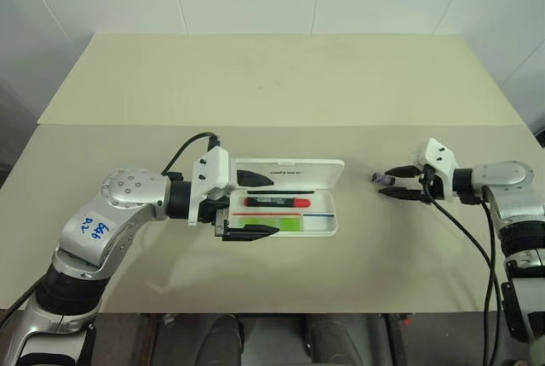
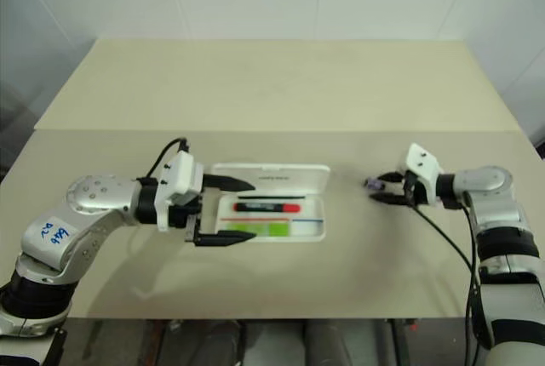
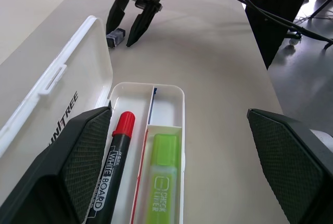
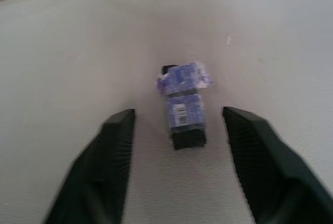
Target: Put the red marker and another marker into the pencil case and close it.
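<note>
The pencil case (image 1: 285, 200) is lying open at the desk (image 1: 281, 85) centre, lid tipped toward twelve o'clock, likely so both pens go in before closing. One red marker (image 1: 278, 202) and one green highlighter (image 1: 274, 225) are already resting inside. The left claw (image 1: 255, 204) is hanging released at the case's nine o'clock end. At three o'clock, well apart, the right claw (image 4: 177, 169) is sitting parted around one small dark piece (image 4: 183, 107), not gripping it.
</note>
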You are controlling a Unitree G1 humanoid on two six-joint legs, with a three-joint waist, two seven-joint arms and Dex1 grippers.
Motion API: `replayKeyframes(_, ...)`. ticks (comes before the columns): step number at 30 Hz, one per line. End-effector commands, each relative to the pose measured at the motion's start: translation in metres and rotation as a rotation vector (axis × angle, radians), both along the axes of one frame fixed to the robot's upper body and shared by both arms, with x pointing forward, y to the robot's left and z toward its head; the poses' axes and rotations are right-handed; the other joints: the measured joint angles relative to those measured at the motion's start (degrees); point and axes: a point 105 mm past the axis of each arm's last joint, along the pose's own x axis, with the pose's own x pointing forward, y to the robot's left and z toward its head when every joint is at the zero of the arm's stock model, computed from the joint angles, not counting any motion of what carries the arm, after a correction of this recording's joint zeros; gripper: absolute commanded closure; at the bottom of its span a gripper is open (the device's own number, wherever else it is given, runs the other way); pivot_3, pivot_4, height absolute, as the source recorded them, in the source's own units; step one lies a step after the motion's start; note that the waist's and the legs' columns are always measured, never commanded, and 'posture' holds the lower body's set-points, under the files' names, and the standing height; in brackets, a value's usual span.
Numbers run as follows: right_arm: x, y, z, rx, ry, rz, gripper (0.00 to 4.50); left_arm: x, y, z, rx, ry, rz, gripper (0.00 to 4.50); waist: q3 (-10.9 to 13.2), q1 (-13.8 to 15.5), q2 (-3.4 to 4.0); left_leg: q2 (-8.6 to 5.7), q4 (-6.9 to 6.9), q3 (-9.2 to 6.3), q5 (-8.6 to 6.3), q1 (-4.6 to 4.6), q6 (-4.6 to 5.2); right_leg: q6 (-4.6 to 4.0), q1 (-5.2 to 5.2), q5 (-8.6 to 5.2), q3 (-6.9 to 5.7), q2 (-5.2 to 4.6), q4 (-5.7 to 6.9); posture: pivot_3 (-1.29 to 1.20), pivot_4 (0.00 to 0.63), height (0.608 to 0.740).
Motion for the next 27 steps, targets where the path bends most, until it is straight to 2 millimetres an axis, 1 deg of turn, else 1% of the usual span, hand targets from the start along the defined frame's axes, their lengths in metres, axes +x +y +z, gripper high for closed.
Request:
replayKeyframes(1,-0.001,-0.002,-0.001,-0.004,0.004,0.011,3.38,0.0,0.002,0.008,-0.001,-0.048,0.001,0.0,0.0,-0.12,0.0,0.0,0.02,0.0,0.0,0.0,-0.01,0.0,0.01,0.01,0.0,0.0,0.0,0.0,0.15,0.74)
replayKeyframes(3,-0.002,0.001,-0.002,0.011,0.011,0.019,4.1,0.001,0.002,0.009,0.0,-0.05,0.002,0.0,0.0,-0.33,0.0,0.0,0.03,0.0,0.02,0.01,-0.03,0.0,0.02,0.04,0.01,0.0,0.01,0.0,0.15,0.74)
replayKeyframes(4,-0.002,0.002,-0.002,0.016,0.011,0.022,4.17,0.002,0.002,0.009,0.0,-0.05,0.003,0.0,0.0,-0.46,0.0,0.0,0.04,0.0,0.02,0.02,-0.04,0.01,0.03,0.05,0.01,0.0,0.01,0.0,0.15,0.74)
replayKeyframes(8,0.0,0.008,-0.001,0.028,-0.009,0.027,4.17,0.002,0.002,0.009,0.003,-0.053,-0.001,0.0,0.0,-0.76,0.0,0.01,0.02,-0.02,0.03,0.04,-0.05,0.0,0.04,0.05,0.01,0.03,0.03,0.0,0.15,0.74)
replayKeyframes(11,0.0,0.008,0.0,0.022,-0.027,0.014,4.17,0.002,0.002,0.009,0.005,-0.052,-0.004,0.0,0.0,-0.96,0.0,0.01,0.0,-0.01,0.03,0.04,-0.05,0.0,0.02,0.05,0.03,0.03,0.03,0.0,0.15,0.74)
replayKeyframes(14,-0.008,0.009,0.007,0.041,-0.04,0.031,4.17,0.004,0.008,0.007,0.017,-0.047,-0.002,0.0,0.0,-0.86,0.0,0.02,-0.01,-0.03,0.03,0.05,-0.05,0.0,0.02,0.05,0.03,0.07,0.04,0.0,0.15,0.74)
replayKeyframes(21,-0.04,0.017,0.025,0.042,-0.045,0.103,4.17,0.007,0.036,-0.01,0.101,-0.048,0.01,0.0,0.01,-0.82,0.03,0.01,-0.02,0.02,0.02,0.04,-0.03,0.0,0.01,0.05,0.12,0.07,0.03,0.0,0.15,0.74)
replayKeyframes(24,-0.057,0.028,0.031,0.058,-0.047,0.138,4.17,0.003,0.045,-0.019,0.127,-0.045,0.006,0.0,0.01,-0.79,0.03,0.02,-0.02,0.01,0.02,0.04,-0.03,0.0,0.0,0.05,0.12,0.08,0.04,0.0,0.15,0.74)
replayKeyframes(27,-0.07,0.043,0.035,0.083,-0.045,0.175,4.17,0.002,0.049,-0.025,0.137,-0.047,0.004,0.0,0.01,-0.74,0.03,0.03,-0.01,0.02,0.01,0.06,-0.02,-0.01,0.02,0.04,0.13,0.09,0.05,0.0,0.15,0.74)
